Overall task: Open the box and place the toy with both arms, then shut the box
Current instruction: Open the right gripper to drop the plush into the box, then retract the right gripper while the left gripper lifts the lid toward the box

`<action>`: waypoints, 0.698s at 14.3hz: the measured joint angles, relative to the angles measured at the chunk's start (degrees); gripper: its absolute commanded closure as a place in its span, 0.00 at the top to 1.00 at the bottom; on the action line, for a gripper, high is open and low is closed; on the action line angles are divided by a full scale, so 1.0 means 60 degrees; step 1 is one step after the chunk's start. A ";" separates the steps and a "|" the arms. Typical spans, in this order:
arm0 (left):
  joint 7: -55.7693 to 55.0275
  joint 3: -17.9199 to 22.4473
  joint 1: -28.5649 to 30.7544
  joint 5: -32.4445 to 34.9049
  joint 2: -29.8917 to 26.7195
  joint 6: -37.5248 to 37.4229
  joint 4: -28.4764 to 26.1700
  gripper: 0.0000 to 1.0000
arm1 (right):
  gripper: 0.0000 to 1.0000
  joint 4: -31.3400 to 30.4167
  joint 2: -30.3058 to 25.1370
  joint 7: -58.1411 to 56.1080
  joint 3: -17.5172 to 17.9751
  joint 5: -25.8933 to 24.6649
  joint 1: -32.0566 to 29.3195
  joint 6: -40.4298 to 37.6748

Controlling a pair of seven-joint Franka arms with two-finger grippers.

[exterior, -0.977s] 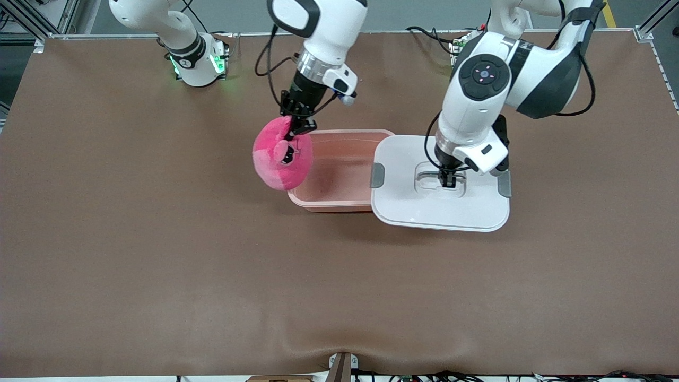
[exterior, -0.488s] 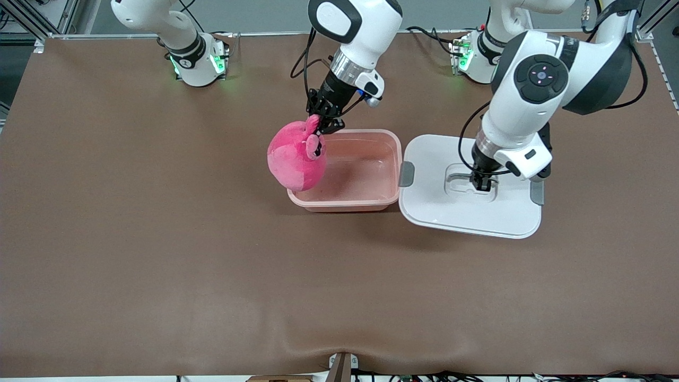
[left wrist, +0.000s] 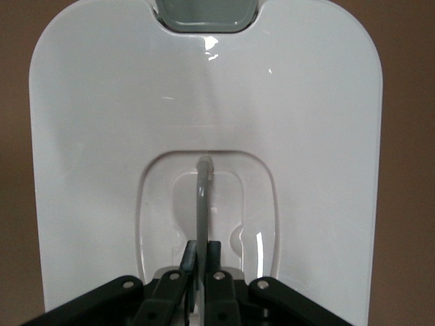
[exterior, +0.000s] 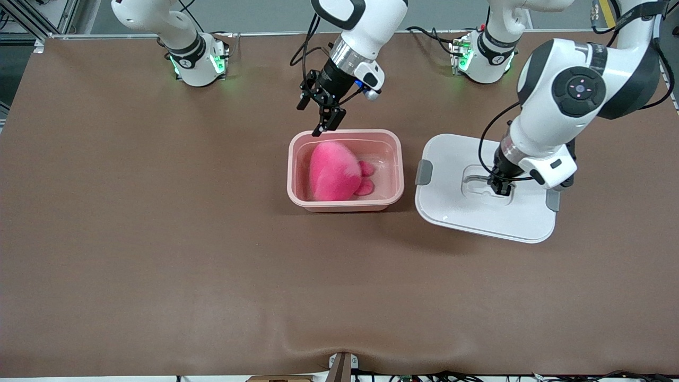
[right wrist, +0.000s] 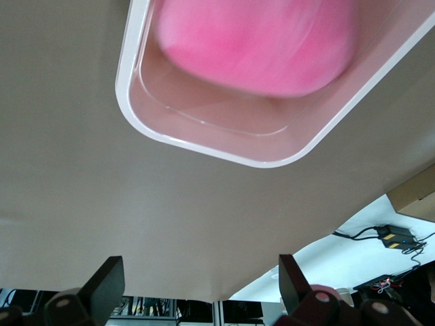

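The pale pink box [exterior: 291,159] stands open at the table's middle. The hot-pink toy [exterior: 331,172] lies inside it, feet toward the left arm's end. My right gripper [exterior: 312,118] is open and empty just above the box's rim on the robots' side. In the right wrist view, the open right gripper [right wrist: 200,272] looks at the box [right wrist: 204,151] and the blurred toy [right wrist: 258,47]. My left gripper [exterior: 501,187] is shut on the handle [left wrist: 202,204] of the white lid [exterior: 467,212], which it holds beside the box toward the left arm's end. The left gripper [left wrist: 202,252] and the lid [left wrist: 102,136] also show in the left wrist view.
The brown table top [exterior: 159,239] spreads wide around the box. The two green-lit arm bases [exterior: 199,63] [exterior: 480,53] stand along the robots' edge. The lid has grey clips [exterior: 423,172] at its short ends.
The right gripper let go of the toy, which dropped into the box, and rose a little. The left gripper carried the lid farther toward the left arm's end, clear of the box.
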 measured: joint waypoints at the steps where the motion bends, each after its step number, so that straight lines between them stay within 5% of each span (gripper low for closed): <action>1: 0.0008 -0.0004 0.0006 -0.0007 -0.0012 0.0000 -0.0019 0.00 | 1.00 0.0026 0.0000 0.0019 -0.0084 -0.0002 0.0000 -0.0056; 6: 0.0008 -0.0064 0.0003 -0.0024 -0.0023 0.0000 -0.0050 0.00 | 1.00 0.0080 -0.0003 0.0032 -0.1033 -0.0001 -0.0251 -0.0048; 10: 0.0008 -0.0066 0.0003 -0.0024 -0.0041 0.0000 -0.0054 0.00 | 1.00 0.0167 -0.0173 0.0042 -0.1167 0.0462 -0.1605 0.0407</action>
